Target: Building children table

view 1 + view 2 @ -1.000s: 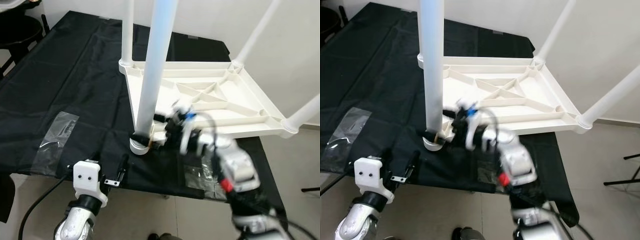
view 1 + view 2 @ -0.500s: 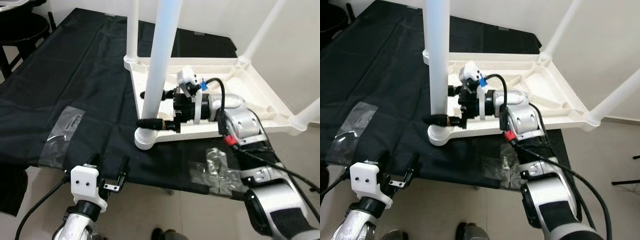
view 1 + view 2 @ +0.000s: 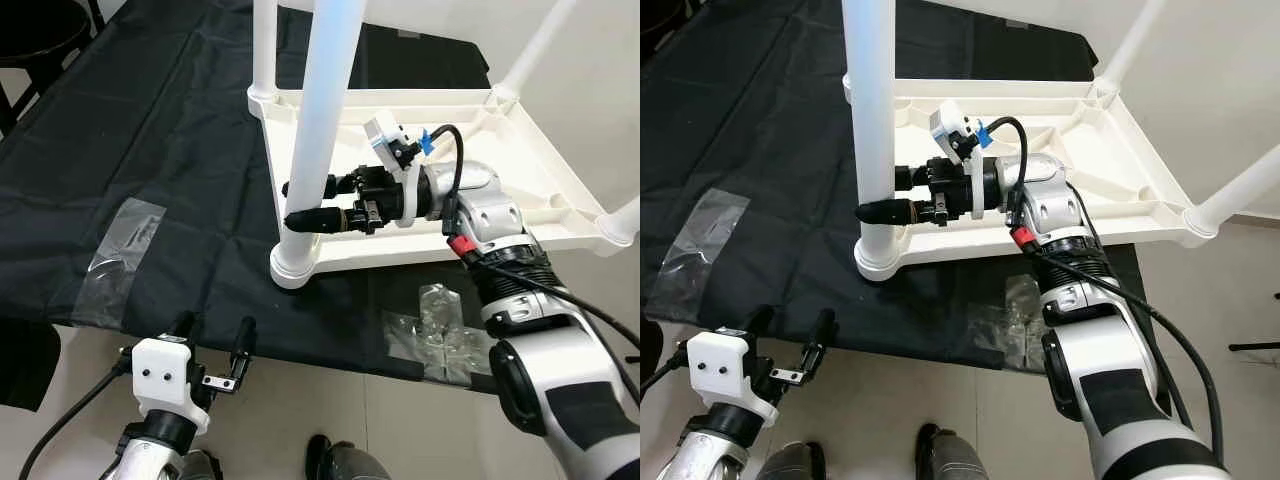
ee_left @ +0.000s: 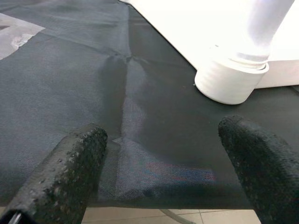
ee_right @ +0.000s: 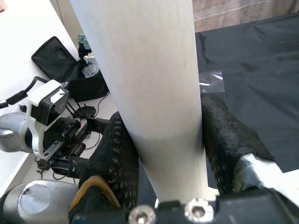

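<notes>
I have the right gripper (image 3: pixel 302 204) clamped on the near table leg (image 3: pixel 318 130), low on its shaft.

Bottom left of the frame, my left gripper (image 3: pixel 213 340) hangs spread apart just over the cloth's near edge. Mid-frame, the white plastic table (image 3: pixel 520 170) lies upside down on a black cloth (image 3: pixel 150 140), ribbed underside up, legs rising. Clear plastic wrap (image 3: pixel 440 325) lies near its front edge. I can read no writing.
</notes>
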{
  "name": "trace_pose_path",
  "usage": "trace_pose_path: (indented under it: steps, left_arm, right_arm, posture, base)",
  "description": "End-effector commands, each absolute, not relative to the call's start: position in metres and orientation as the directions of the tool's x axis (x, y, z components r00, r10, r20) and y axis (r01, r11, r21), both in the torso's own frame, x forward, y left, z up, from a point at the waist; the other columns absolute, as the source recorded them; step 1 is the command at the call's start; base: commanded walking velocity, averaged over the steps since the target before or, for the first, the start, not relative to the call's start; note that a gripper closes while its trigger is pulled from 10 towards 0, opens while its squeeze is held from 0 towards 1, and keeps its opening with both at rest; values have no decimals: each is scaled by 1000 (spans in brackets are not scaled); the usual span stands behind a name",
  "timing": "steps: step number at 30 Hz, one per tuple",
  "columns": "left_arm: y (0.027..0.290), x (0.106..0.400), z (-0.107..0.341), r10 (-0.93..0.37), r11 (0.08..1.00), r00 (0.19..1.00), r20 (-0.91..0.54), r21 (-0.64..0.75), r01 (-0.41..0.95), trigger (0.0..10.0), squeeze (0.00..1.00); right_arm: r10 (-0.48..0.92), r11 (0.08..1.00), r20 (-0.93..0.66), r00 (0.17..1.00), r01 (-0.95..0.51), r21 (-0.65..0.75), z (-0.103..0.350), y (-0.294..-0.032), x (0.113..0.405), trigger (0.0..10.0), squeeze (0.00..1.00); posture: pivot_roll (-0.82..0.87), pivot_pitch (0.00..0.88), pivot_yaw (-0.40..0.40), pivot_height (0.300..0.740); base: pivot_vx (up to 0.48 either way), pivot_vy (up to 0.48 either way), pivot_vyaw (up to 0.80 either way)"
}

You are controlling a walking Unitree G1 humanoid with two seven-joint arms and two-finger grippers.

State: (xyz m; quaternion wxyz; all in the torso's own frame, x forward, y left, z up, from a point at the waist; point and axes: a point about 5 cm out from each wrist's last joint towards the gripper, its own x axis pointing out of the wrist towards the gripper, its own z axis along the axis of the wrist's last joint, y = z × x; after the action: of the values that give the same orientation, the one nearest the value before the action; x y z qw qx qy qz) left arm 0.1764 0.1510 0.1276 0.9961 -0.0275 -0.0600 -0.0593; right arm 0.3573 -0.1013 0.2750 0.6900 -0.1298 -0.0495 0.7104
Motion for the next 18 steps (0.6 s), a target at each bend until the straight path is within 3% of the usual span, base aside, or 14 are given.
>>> trace_pose_path:
  steps: [1, 6, 8, 9, 10, 11, 12, 13, 14, 15, 16, 17, 18]
  left_arm:
    - [150, 173, 123, -124, 991, 989, 85, -48, 128, 10000, 0]
    - [151, 176, 121, -123, 991, 989, 83, -46, 127, 10000, 0]
    - [152, 181, 119, -122, 991, 989, 82, -45, 126, 10000, 0]
    - [152, 181, 119, -122, 991, 989, 82, -45, 126, 10000, 0]
    - [152, 181, 119, -122, 991, 989, 81, -44, 126, 10000, 0]
    - [152, 181, 119, -122, 991, 989, 81, -44, 126, 10000, 0]
    - [153, 183, 118, -123, 991, 989, 81, -45, 127, 10000, 0]
    - [153, 183, 118, -123, 991, 989, 81, -45, 127, 10000, 0]
    - [153, 184, 118, -126, 991, 988, 83, -42, 130, 10000, 0]
    - [153, 184, 118, -126, 991, 988, 83, -42, 130, 10000, 0]
    - [153, 187, 118, -128, 990, 988, 84, -40, 132, 10000, 0]
    - [153, 187, 118, -128, 990, 988, 84, -40, 132, 10000, 0]
    - [153, 191, 117, -126, 991, 988, 86, -41, 130, 10000, 0]
  right_arm:
    - [993, -37, -120, -7, -968, -249, 273, -110, 359, 0, 0]
    - [993, 10, -111, 42, -963, -271, 274, -120, 360, 0, 0]
    - [978, 109, -138, 157, -946, -306, 266, -129, 359, 0, 0]
    - [978, 109, -138, 157, -946, -306, 266, -129, 359, 0, 0]
    - [964, 172, -143, 224, -937, -304, 261, -130, 359, 0, 0]
    - [964, 172, -143, 224, -937, -304, 261, -130, 359, 0, 0]
    - [944, 253, -134, 301, -923, -291, 253, -128, 357, 0, 0]
    - [944, 253, -134, 301, -923, -291, 253, -128, 357, 0, 0]
    - [850, 508, -33, 526, -835, -210, 231, -112, 353, 0, 0]
    - [850, 508, -33, 526, -835, -210, 231, -112, 353, 0, 0]
    - [620, 783, 26, 784, -617, -84, 207, -106, 347, 0, 0]
    - [620, 783, 26, 784, -617, -84, 207, -106, 347, 0, 0]
    - [486, 874, -36, 873, -486, 6, 167, -94, 324, 0, 0]
  posture:
    - [149, 268, -141, 740]
    - [135, 247, -149, 740]
    - [114, 220, -163, 740]
    - [114, 220, -163, 740]
    - [114, 220, -163, 740]
    - [114, 220, -163, 740]
    - [102, 210, -172, 740]
    - [102, 210, -172, 740]
    - [101, 210, -181, 740]
    - [101, 210, -181, 740]
    - [96, 201, -190, 740]
    - [96, 201, -190, 740]
    - [97, 179, -177, 740]
  base:
    - [0, 0, 0]
    - [0, 0, 0]
    - [0, 0, 0]
    - [0, 0, 0]
    - [0, 0, 0]
    - [0, 0, 0]
    - [0, 0, 0]
    - [0, 0, 0]
    - [0, 0, 0]
    - [0, 0, 0]
    - [0, 0, 0]
    - [0, 0, 0]
    - [0, 0, 0]
